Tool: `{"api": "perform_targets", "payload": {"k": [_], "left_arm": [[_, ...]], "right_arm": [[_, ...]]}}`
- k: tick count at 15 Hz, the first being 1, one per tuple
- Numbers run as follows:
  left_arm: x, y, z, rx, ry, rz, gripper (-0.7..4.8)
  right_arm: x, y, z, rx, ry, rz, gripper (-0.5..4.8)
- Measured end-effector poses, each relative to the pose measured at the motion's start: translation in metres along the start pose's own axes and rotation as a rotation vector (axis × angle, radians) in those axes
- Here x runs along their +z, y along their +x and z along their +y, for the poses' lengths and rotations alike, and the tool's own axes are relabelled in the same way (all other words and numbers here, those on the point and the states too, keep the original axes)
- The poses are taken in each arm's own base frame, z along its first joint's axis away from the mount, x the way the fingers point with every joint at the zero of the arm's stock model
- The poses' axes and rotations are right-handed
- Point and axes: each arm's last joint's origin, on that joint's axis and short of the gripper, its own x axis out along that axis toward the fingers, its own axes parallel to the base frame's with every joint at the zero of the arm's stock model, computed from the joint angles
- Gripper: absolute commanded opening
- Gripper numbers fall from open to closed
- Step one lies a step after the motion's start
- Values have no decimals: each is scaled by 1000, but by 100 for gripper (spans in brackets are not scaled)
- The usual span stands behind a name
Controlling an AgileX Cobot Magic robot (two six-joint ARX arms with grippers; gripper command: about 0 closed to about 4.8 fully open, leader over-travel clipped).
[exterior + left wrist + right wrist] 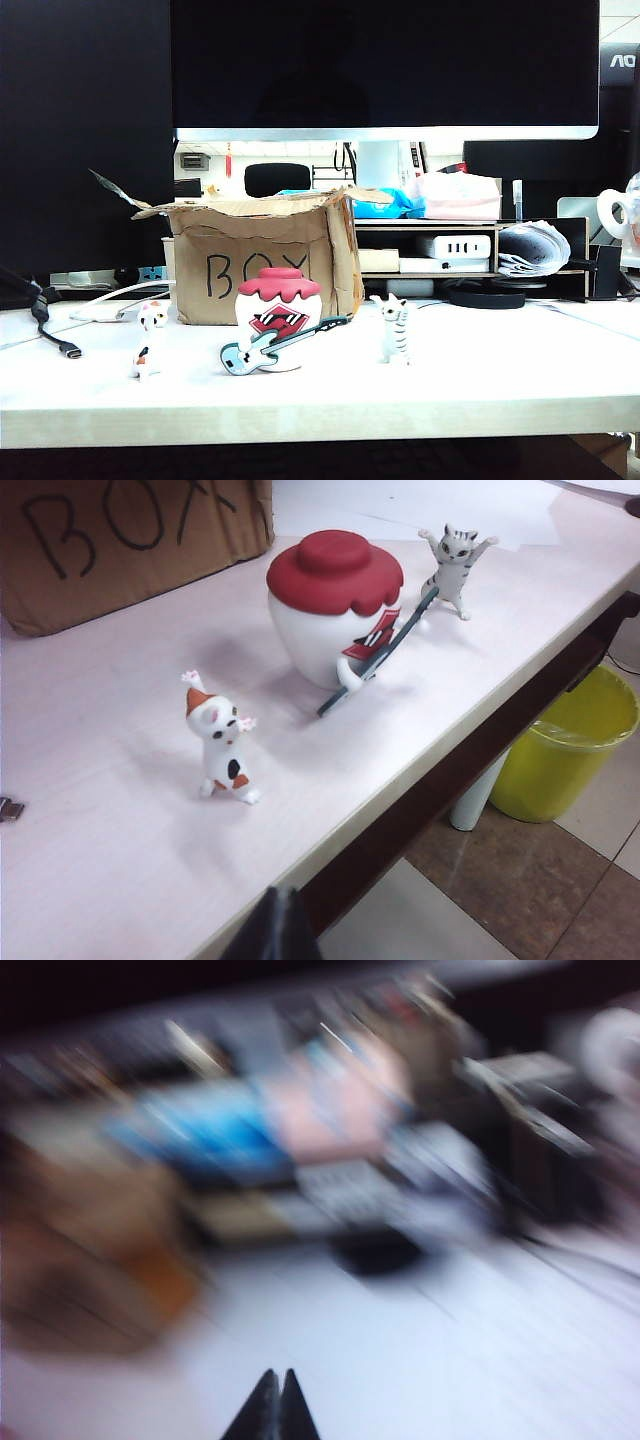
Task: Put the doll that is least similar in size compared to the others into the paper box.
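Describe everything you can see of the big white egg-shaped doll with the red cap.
The big white egg-shaped doll looks like glossy plastic, with a dark red drooping cap, an open red mouth and a light blue guitar slanted across its front. It stands upright on the white table, in front of the brown cardboard box, between two small cat figurines. Nothing grips it.

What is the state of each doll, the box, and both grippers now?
doll: upright on table, outside box.
paper box: open on top, flaps torn.
white-orange cat: standing.
grey-striped cat: standing.
left gripper: shut, empty.
right gripper: shut, empty.
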Motion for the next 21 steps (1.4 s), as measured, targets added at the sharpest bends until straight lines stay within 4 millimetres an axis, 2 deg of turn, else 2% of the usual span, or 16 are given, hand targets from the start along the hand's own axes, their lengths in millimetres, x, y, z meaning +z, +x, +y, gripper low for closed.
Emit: {"api": "perform_targets", "payload": {"k": [2,3,5,6,7,8,9,11,12,14,15,16,17,18,19,21], "left_arm": [[0,0,0,0,0,0,-5],[0,0,0,0,0,0,-5],[0,0,0,0,0,0,-5],[0,0,0,0,0,0,-5],[0,0,0,0,0,0,-5],[0,0,0,0,0,0,-5],[0,0,0,0,0,0,-5],[0,0,0,0,0,0,-5],[0,0,0,0,0,0,-5],[0,0,0,0,0,0,-5],[0,0,0,0,0,0,-5],[0,0,0,0,1,0,-5],[0,0,0,0,0,0,-5],[0,0,0,0,1,0,-5],[0,0,0,0,1,0,-5],[0,0,0,0,2,0,-5]], "right_arm": [[22,-2,7,79,75,-185,-1],[34,-4,10,83,97,-221,-1],[89,-7,25,104,93,-325,-2],[114,1,31,118,82,-313,-1],[134,17,35,185,49,-252,-2],[145,38,37,300,16,-151,-2],[157,67,41,461,13,-14,-2],[162,111,52,703,72,209,-1],[163,142,63,787,110,332,-1],[134,168,80,837,156,576,-1],[112,178,96,884,154,744,-1],[86,185,120,931,85,939,-1],[72,186,135,916,-41,1023,0],[61,187,148,867,-187,1084,61],[45,188,163,796,-382,1138,197],[30,186,178,778,-521,1160,479]]}}
